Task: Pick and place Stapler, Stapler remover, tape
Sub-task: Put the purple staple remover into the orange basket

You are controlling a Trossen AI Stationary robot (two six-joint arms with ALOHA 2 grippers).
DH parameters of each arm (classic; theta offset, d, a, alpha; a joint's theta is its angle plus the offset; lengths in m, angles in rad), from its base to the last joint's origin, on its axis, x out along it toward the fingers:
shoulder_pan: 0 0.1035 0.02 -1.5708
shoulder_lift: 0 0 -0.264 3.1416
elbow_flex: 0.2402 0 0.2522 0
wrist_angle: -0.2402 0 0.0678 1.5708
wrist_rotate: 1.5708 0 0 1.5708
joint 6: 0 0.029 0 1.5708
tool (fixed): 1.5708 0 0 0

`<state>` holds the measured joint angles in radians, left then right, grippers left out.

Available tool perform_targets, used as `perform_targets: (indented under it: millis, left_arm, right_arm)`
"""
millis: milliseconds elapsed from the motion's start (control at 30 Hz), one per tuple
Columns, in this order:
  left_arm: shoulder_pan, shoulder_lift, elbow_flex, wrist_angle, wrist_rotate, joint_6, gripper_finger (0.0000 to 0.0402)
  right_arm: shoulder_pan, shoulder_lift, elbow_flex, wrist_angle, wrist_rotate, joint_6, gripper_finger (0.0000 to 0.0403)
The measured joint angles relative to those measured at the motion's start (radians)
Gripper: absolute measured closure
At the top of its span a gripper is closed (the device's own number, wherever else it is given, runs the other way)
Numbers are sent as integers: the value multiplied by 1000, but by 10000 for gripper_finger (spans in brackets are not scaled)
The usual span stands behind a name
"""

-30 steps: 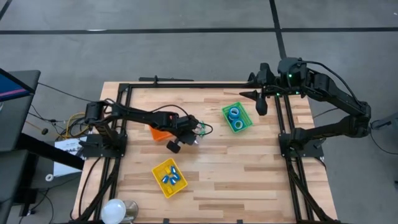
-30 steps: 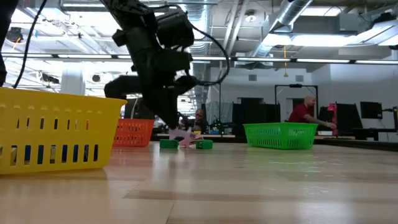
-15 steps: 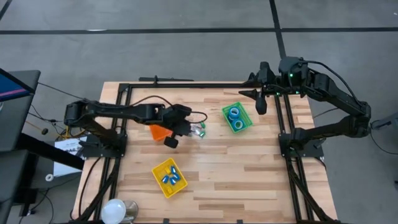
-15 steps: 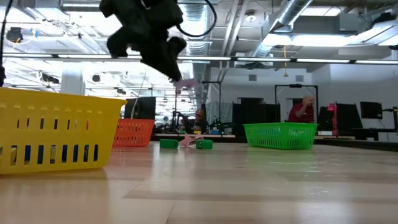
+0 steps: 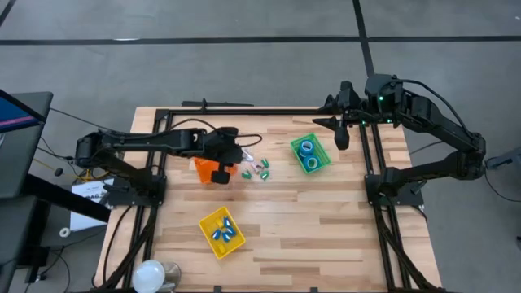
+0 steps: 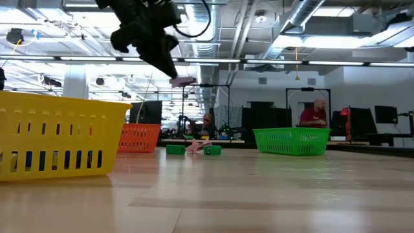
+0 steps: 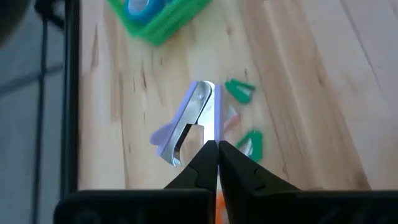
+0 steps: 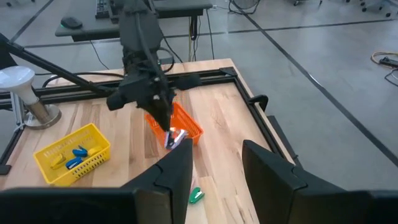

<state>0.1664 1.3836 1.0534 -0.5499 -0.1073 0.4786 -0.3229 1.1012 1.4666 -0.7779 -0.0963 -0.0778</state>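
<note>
Stapler remover (image 7: 189,121): lavender handles with metal jaws, pinched at one end by the left claw and held in the air, clear of the surface.
Yellow bin (image 5: 207,224): nearest the front edge, left of the middle; small blue oblong pieces (image 5: 225,232) lie in it.
Surface (image 5: 326,220): pale wooden planks inside a black frame.
Left claw (image 7: 216,146): its two dark fingers are closed tight on the remover; it hangs well above the surface, right by the orange bin, on the side that faces the green pieces.
Orange bin (image 5: 203,169): farther back than the yellow one, partly hidden under the left arm.
Green pieces (image 7: 239,89): small loose ones lie on the bare wood just beside the orange bin, with a pinkish piece (image 6: 194,146) among them.
Green bin (image 5: 295,146): toward the far right, well apart from the orange bin.
Tape (image 5: 307,149): blue rolls with pale centres lying inside the green bin; two can be made out.
Right claw (image 8: 217,168): waits at the far right edge, just beyond the green bin, its fingers apart and gripping nothing.
Person (image 6: 317,115): in a red top, in the room beyond the surface.
</note>
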Motion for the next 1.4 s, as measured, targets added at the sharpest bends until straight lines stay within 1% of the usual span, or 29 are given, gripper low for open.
perform_targets:
  millis: [100,167,500,567,800,933,1167,1233,1300,1400]
  left_arm:
    - [19,-15,0,-48,-5,-104,399]
    - [26,-27,0,-66,-6,-145,399]
    - [27,-166,-2,-73,-6,-215,400]
    - [27,-189,-2,-84,-21,-237,400]
    - [27,-266,-2,-186,-24,-366,400]
    - [27,-283,-2,-231,-24,-429,400]
    - [25,-272,-2,-261,-24,-478,400]
    - [25,-266,-3,-299,-20,-484,400]
    - [25,-265,-24,-295,-15,-488,400]
    - [25,-266,-88,-307,7,-515,400]
  right_arm:
    - [0,0,0,0,0,0,272]
    - [0,0,0,0,0,0,272]
    - [0,0,0,0,19,0,272]
    - [0,0,0,0,19,0,272]
    - [0,0,0,1,20,9,272]
    - [-1,0,0,1,23,9,272]
    - [0,0,0,0,23,12,272]
    - [0,0,0,0,23,12,272]
    - [0,0,0,0,23,11,272]
    - [0,0,0,0,23,11,272]
